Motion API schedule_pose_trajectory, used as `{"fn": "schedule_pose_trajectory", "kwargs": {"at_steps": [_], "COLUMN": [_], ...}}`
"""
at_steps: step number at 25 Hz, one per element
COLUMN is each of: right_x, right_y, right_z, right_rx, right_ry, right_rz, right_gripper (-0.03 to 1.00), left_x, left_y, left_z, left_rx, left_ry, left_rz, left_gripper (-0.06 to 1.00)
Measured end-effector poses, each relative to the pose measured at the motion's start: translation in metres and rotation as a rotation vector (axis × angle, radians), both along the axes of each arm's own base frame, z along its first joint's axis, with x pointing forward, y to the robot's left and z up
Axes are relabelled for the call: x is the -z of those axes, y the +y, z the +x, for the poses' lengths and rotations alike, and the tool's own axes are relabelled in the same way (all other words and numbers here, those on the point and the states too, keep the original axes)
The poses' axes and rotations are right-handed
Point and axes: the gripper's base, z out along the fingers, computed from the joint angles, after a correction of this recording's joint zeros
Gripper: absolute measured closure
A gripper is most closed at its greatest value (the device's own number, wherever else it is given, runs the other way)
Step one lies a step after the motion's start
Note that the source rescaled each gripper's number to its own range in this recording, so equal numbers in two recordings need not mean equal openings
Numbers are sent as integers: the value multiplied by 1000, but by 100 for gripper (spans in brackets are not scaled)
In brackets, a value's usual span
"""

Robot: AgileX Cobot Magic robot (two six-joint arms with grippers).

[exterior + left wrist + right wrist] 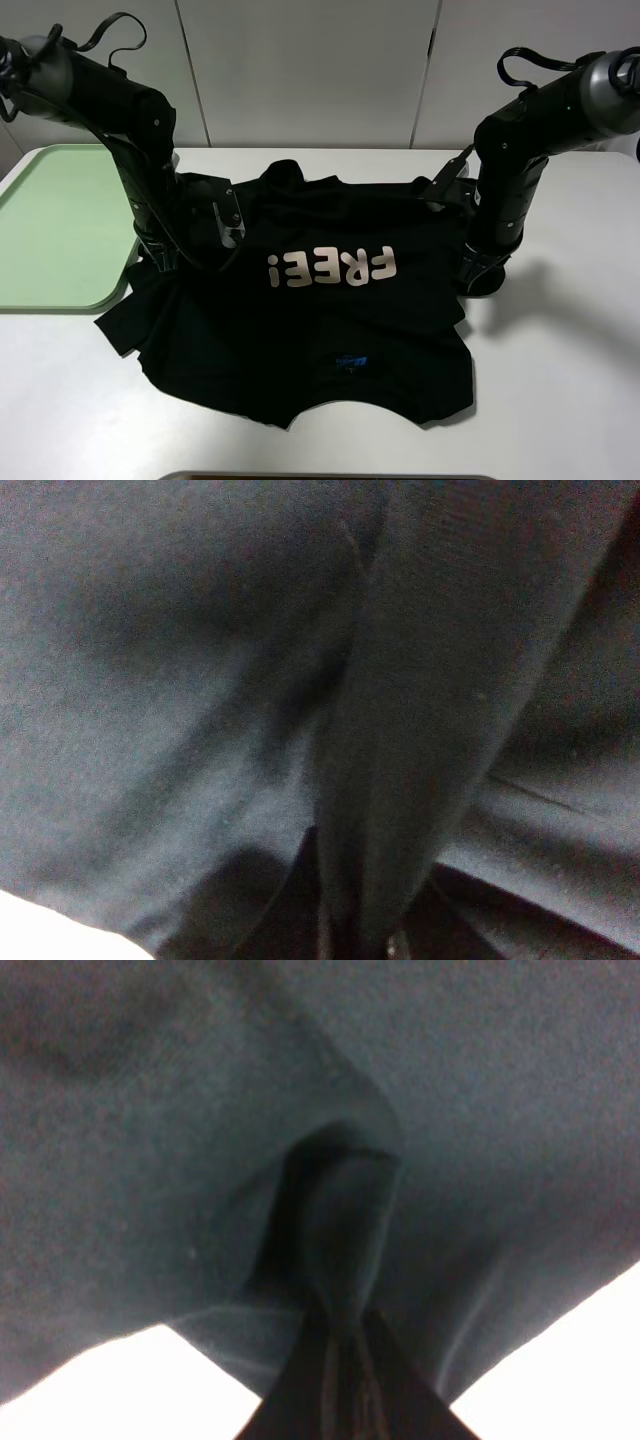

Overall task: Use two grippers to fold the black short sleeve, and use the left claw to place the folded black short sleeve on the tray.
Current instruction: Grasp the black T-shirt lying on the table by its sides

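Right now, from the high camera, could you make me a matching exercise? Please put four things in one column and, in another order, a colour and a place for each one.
Things:
1. tray
2. black short sleeve
3. "FREE!" lettering
4. neck label

Colour and place:
A. blue, near the shirt's near edge
B. pale green, at the left of the table
C. silver-white, in the middle of the shirt
D. black, spread out on the white table

Pairs: 1-B, 2-D, 3-C, 4-A
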Motion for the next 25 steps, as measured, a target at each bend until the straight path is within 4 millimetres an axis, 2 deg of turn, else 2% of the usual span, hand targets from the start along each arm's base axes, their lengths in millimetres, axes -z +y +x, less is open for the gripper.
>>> {"fn": "schedule_pose_trajectory", "kwargs": {"at_steps": [3,6,13,20,25], "right_x": [-10,-24,-67,-128,-177], "right_y": [-2,-2,-4,-11,-19], "right_z": [2,2,-3,-20,-43], "right_rx": [40,69,139,239,265], "right_ry": [-56,-102,-215,-394,-524], "right_rz": [-5,8,69,153,224], "right_gripper": [97,97,97,97,97], "left_x": [-5,-20,-69,-125,-168], "left_y": [0,-1,-4,-3,-3], "left_z": [0,-1,-8,-27,-49], "left_rx": [-56,-112,-241,-352,-357], "left_ry": [-17,-50,-145,-215,-292], "left_rz": [-10,-37,-158,-297,-366], "left_gripper": [94,94,94,94,94]}}
